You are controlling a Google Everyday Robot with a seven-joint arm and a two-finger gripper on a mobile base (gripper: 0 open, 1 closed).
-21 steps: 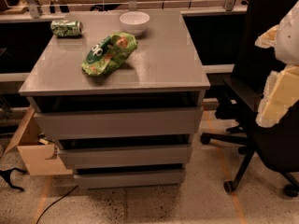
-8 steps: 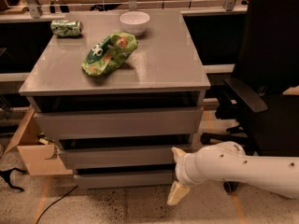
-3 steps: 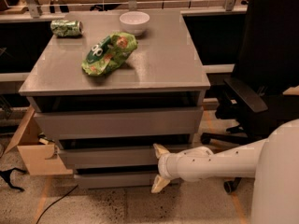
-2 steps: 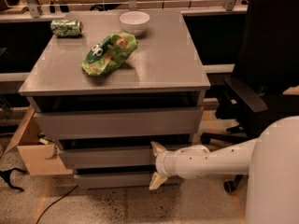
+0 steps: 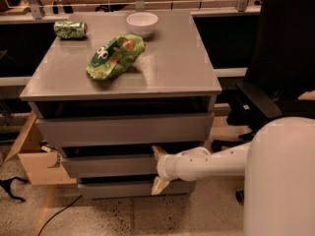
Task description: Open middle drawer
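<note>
The grey cabinet [image 5: 167, 68] has three flat fronts. The middle drawer [image 5: 106, 166] sits between the tall top front [image 5: 123, 129] and the narrow bottom front [image 5: 113, 189], with a dark gap above it. My gripper [image 5: 154, 170] reaches in from the right on a white arm [image 5: 216, 162], right in front of the middle drawer. Its fingers are spread open. The upper fingertip [image 5: 158, 151] is at the drawer's top edge. The lower fingertip [image 5: 157, 186] is level with the bottom front. Nothing is held.
On the cabinet top lie a green chip bag [image 5: 115, 55], a white bowl [image 5: 141, 22] and a green can [image 5: 70, 29]. A black office chair [image 5: 280, 63] stands at the right. An open cardboard box [image 5: 34, 156] and a cable [image 5: 59, 213] are at the left.
My arm has come down from the right and moved left along the cabinet front. The gripper now sits at the middle drawer. The drawers look unmoved.
</note>
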